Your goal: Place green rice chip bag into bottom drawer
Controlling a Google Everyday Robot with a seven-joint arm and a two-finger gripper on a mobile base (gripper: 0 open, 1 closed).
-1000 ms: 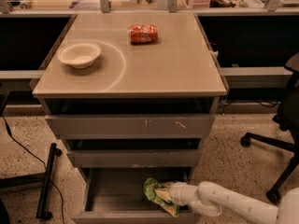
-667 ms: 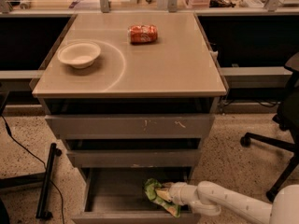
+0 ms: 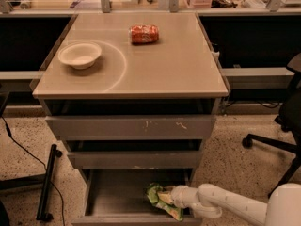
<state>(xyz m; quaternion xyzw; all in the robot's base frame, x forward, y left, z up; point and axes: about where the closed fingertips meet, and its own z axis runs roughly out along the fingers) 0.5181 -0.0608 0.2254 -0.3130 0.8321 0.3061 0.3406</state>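
Note:
The green rice chip bag [image 3: 157, 197] is a crinkled light-green foil bag inside the open bottom drawer [image 3: 113, 197], toward its right front. My gripper [image 3: 165, 198] reaches in from the right on a white arm and sits right at the bag, over its right half. The bag's right side is hidden by the gripper. The bottom drawer is pulled out below two grey drawers with scuffed fronts.
On the tan cabinet top stand a white bowl [image 3: 79, 55] at the left and an orange-red can [image 3: 144, 33] lying on its side at the back. A black office chair [image 3: 287, 126] is at the right. A black stand leg and cable [image 3: 44, 182] lie on the floor at left.
The arm and the bag have moved slightly lower in the bottom drawer.

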